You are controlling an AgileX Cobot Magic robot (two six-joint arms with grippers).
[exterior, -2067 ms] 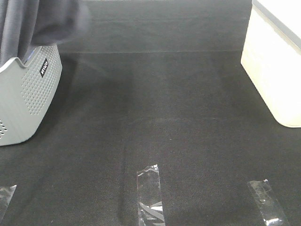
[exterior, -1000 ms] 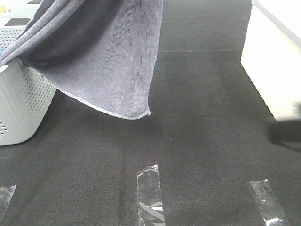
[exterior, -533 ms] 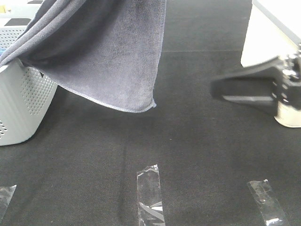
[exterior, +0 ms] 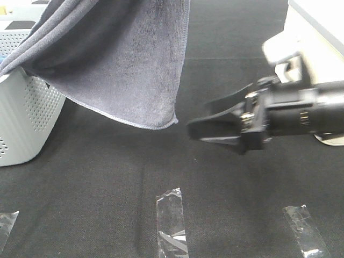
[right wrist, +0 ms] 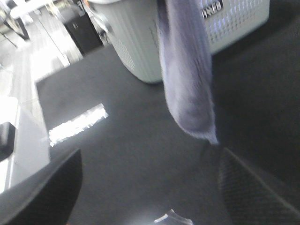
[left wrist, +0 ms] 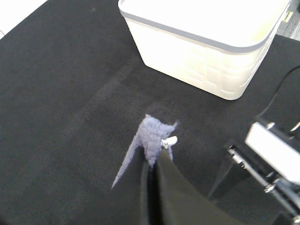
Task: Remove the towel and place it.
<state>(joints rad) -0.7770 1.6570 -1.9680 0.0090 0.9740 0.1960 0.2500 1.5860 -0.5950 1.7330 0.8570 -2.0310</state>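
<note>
Above the black worktop (exterior: 161,177), the grey-lavender towel (exterior: 129,70) hangs pinched in the closed left claw (left wrist: 153,159), its tail draped over the grey basket (exterior: 24,129), while the right claw (exterior: 201,119) gapes empty near its lower corner: lifted, not yet placed.

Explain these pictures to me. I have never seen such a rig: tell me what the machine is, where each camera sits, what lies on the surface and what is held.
This is a robot with two arms, each ending in a gripper. One picture comes from a camera mounted high above; the other two come from a camera on each wrist. On the black mat lie strips of clear tape, with a grey basket at the left and a white bin at the right. The left gripper is shut on the towel, which hangs down and trails over the basket's rim. The right gripper is open and empty, pointing toward the towel.
</note>
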